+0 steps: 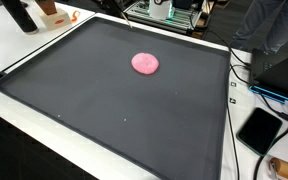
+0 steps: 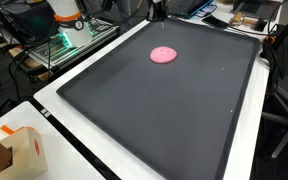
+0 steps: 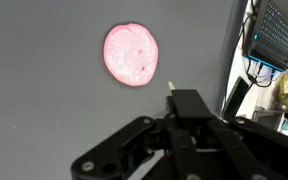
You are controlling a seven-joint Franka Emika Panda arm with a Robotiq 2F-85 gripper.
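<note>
Here a pink disc (image 3: 131,54) lies flat on the dark mat (image 1: 74,100), in the mat's far half in both exterior views and well clear of its edges. It is nearly round, so it points no clear way; in the wrist view its slightly longer axis runs near to far. The gripper (image 3: 184,120) hangs high above the table, apart from the disc; I cannot tell how its jaws stand.

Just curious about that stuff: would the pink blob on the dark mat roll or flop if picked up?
The pink blob lies flat on the dark mat like pressed dough, so it probably won't roll. Its uneven edge suggests it would sag when lifted.
</note>
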